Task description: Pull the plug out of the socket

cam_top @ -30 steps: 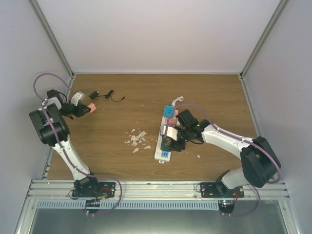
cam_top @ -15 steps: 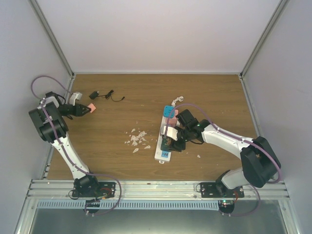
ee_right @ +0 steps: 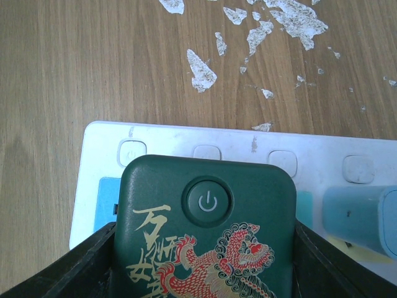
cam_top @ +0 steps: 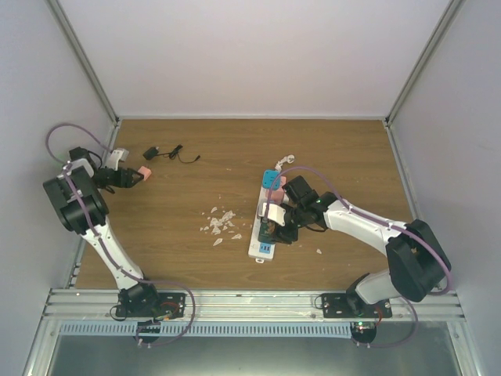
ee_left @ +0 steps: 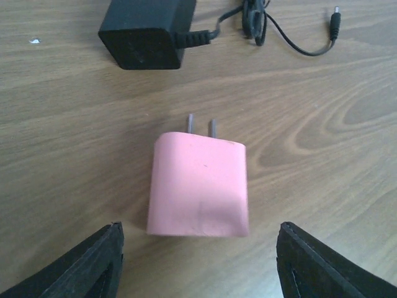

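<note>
Spread wide, the left gripper is seen in the left wrist view with a pink plug lying flat on the table between its fingers, untouched on either side. The two prongs are pointed away from the camera, toward a black adapter. The right wrist view shows what the right gripper is clamped on: a dark green plug with a power button, seated in the socket. From above, the socket's long axis is seen running near to far at the table's middle right, with the far end tipped slightly rightward and a blue plug seated there.
</note>
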Controlling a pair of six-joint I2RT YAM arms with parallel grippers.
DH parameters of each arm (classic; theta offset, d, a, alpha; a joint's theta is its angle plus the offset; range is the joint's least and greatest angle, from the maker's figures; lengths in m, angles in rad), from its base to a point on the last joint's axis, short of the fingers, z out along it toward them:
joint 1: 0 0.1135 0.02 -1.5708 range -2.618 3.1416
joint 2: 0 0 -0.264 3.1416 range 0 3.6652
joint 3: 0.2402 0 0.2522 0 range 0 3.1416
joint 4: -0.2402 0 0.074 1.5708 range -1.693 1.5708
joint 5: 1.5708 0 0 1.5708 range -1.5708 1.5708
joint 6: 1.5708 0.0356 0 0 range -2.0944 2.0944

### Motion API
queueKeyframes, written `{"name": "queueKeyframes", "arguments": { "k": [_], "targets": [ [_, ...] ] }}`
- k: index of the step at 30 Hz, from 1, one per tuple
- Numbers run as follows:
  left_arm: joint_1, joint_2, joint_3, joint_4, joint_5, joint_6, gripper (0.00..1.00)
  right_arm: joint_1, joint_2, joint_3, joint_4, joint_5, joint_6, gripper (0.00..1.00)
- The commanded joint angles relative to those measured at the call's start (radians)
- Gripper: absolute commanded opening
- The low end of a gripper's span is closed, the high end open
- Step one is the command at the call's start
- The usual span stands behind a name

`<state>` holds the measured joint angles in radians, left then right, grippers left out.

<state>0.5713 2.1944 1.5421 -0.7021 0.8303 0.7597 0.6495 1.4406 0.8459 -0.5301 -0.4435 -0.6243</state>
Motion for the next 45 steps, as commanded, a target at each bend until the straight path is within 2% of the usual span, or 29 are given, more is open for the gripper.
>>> {"name": "queueKeyframes", "arguments": {
  "k": [1,4,6,9,12,14,16,20,27,32,37,45],
  "targets": [
    [-0.018,-0.152,-0.091,0.088,-0.015,0.048,0.7,-0.001,-0.018,0.01,-0.069,-0.01,-0.004,0.35],
    [-0.055,-0.256,-0.177,0.12,-0.006,0.103,0.73,0.0,-0.019,0.013,-0.058,-0.009,-0.009,0.44],
    [-0.085,-0.322,-0.228,0.11,0.034,0.156,0.74,-0.001,-0.016,0.012,-0.056,-0.013,-0.016,0.59],
    [-0.151,-0.418,-0.306,0.076,0.09,0.258,0.77,-0.001,-0.024,0.004,-0.049,-0.021,-0.024,0.71],
    [-0.247,-0.503,-0.378,0.055,0.096,0.322,0.81,-0.001,-0.044,0.001,-0.044,-0.031,-0.028,0.78],
    [-0.325,-0.547,-0.414,0.044,0.104,0.354,0.88,-0.004,-0.062,0.004,-0.048,-0.034,-0.037,0.84],
    [-0.395,-0.585,-0.437,0.031,0.114,0.38,0.91,-0.017,-0.085,0.006,-0.055,-0.055,-0.046,0.89],
    [-0.536,-0.648,-0.468,0.013,0.143,0.416,0.92,-0.057,-0.134,-0.015,-0.071,-0.105,-0.071,0.92],
    [-0.831,-0.689,-0.482,0.038,0.084,0.401,0.89,-0.216,-0.18,-0.049,-0.108,-0.228,-0.112,0.85],
    [-1.031,-0.662,-0.465,0.071,-0.028,0.366,0.9,-0.316,-0.174,-0.051,-0.128,-0.261,-0.158,0.69],
    [-1.137,-0.627,-0.455,0.104,-0.078,0.335,0.91,-0.351,-0.178,-0.083,-0.076,-0.253,-0.144,0.51],
    [-1.254,-0.548,-0.419,0.182,-0.136,0.283,0.9,-0.355,-0.102,-0.08,0.009,-0.283,-0.097,0.34]
  ]
}}
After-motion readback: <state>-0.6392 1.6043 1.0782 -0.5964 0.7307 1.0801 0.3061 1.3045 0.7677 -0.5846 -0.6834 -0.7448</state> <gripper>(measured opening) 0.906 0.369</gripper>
